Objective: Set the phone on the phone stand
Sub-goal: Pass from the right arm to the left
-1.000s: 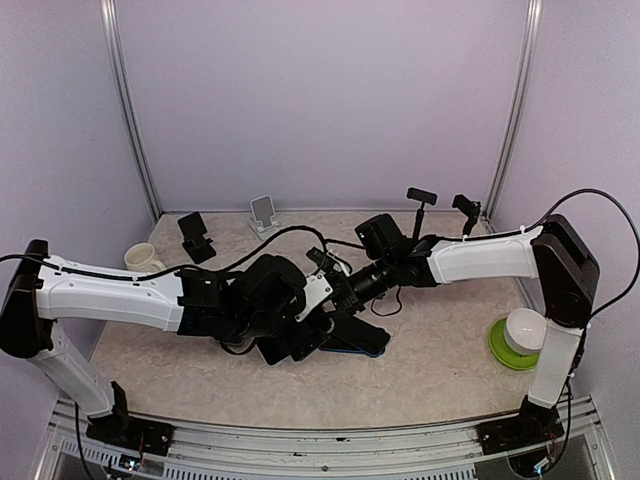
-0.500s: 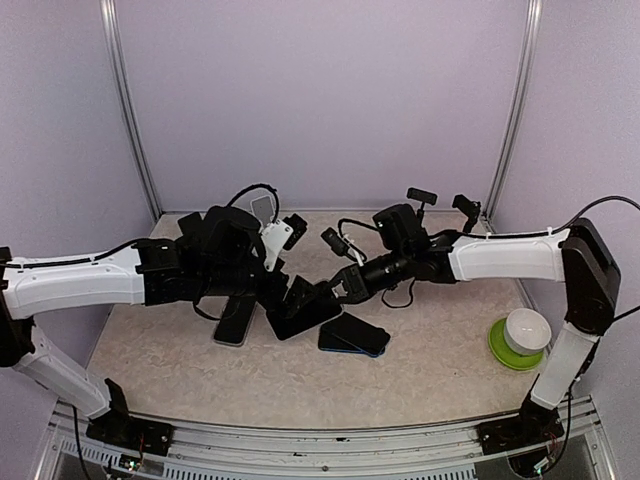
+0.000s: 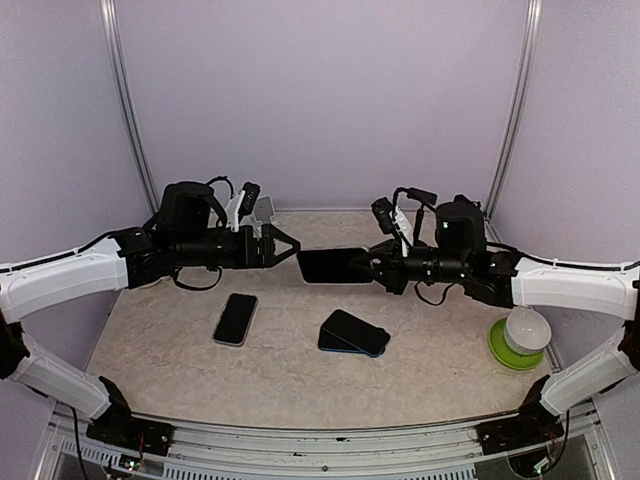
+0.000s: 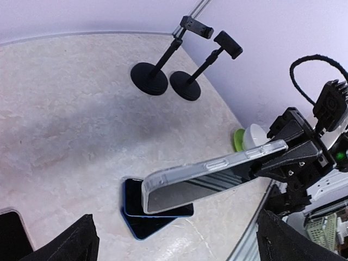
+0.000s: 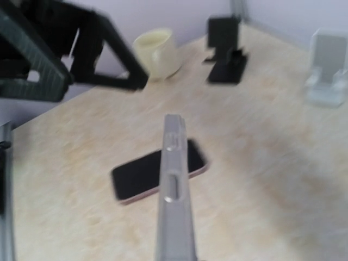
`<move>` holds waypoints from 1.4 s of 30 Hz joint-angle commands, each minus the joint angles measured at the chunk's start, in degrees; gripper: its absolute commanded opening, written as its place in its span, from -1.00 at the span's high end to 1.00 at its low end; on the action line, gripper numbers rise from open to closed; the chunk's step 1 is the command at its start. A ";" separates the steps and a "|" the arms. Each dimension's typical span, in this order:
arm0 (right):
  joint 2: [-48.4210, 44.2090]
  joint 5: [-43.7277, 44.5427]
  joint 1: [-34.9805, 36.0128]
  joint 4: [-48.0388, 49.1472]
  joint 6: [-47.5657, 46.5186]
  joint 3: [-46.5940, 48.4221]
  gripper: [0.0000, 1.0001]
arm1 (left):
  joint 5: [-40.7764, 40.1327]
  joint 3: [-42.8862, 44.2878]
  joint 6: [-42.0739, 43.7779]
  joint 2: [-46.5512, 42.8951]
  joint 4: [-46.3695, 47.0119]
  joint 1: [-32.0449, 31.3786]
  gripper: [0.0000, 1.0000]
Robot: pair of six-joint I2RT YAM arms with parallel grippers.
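Both arms have risen from the tangle low over the middle of the table (image 3: 170,375) and drawn apart. The cased phone (image 3: 330,266) has come up with the right gripper (image 3: 368,267), whose jaws are closed on the phone's right end. It hangs level in the air between the two grippers, on no stand. In the left wrist view its clear case and side buttons show, and the dark screen tilts downward.

The left gripper (image 3: 290,246) is spread wide and holds nothing. Its tips point at the phone's free end, just short of it.

Below, a pink-edged phone (image 3: 235,318) lies flat on the table under the left arm. Two dark phones (image 3: 353,333) lie stacked nearer the middle, the black one on the blue one.

At the back, a white phone stand (image 3: 264,208) peeks out behind the left wrist. The right wrist view also shows a black phone stand (image 5: 225,51) beside a cream cup (image 5: 156,51). Two black clamp stands (image 4: 163,60) sit side by side in the far right corner. A white bowl (image 3: 525,328) rests on a green plate (image 3: 503,352) by the right arm.
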 commanded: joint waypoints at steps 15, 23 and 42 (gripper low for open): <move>-10.66 12.79 7.07 35.03 -24.69 -14.61 1.00 | 19.73 -10.15 -38.48 3.70 40.32 5.15 -0.98; -11.36 11.19 8.46 42.66 -28.04 -18.05 1.00 | 22.31 -11.63 -45.22 8.42 50.66 4.68 -0.98; -8.35 11.78 8.51 43.26 -25.95 -17.80 1.00 | 22.88 -11.98 -49.04 11.45 62.57 2.84 -0.98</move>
